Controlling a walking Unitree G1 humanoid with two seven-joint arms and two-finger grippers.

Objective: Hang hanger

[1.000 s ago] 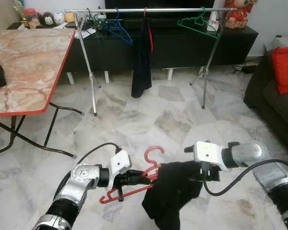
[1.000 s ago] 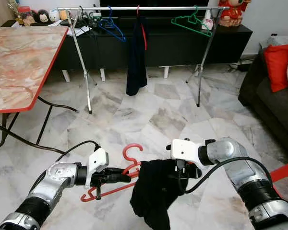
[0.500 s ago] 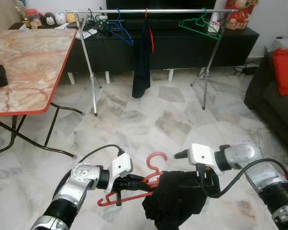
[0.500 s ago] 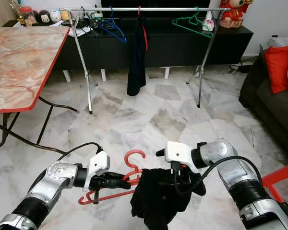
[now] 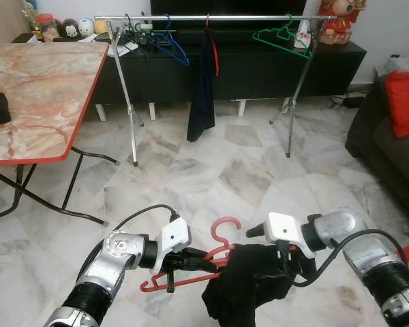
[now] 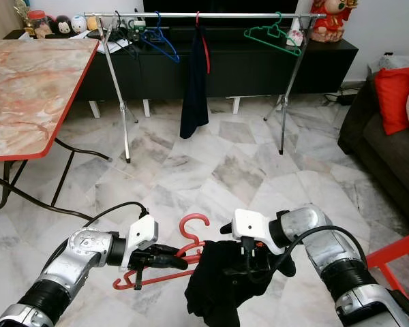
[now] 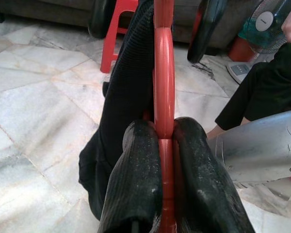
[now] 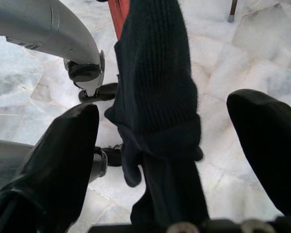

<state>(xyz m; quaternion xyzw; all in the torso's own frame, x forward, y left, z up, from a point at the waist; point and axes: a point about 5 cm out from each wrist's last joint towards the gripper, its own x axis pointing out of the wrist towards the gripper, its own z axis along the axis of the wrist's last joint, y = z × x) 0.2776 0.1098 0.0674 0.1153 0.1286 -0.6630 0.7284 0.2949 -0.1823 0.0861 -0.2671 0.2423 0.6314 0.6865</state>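
Holding a red hanger [image 5: 191, 262] with a black cloth [image 5: 249, 283] on it, low in the middle of the picture, above the floor.

The left wrist view shows the left gripper [image 7: 165, 145] squeezed tight on the smooth red bar, with a red stool [image 7: 117, 26] and a fan [image 7: 267, 22] behind. The right wrist view shows the right gripper [image 8: 172, 141] with its jaws wide apart and the knitted black cloth hanging between them, not touching either finger. From the head, the floor [image 5: 211, 177] is shiny grey and white marble tiles. A thin metal clothes rack [image 5: 211, 16] stands at the top, with a blue hanger [image 5: 169, 42], a green hanger [image 5: 281, 35] and a dark garment [image 5: 203, 88] on it. A pink marble table [image 5: 34, 88] with a red edge is at the upper left. A dark sofa with a red cushion [image 5: 403, 99] is on the right.
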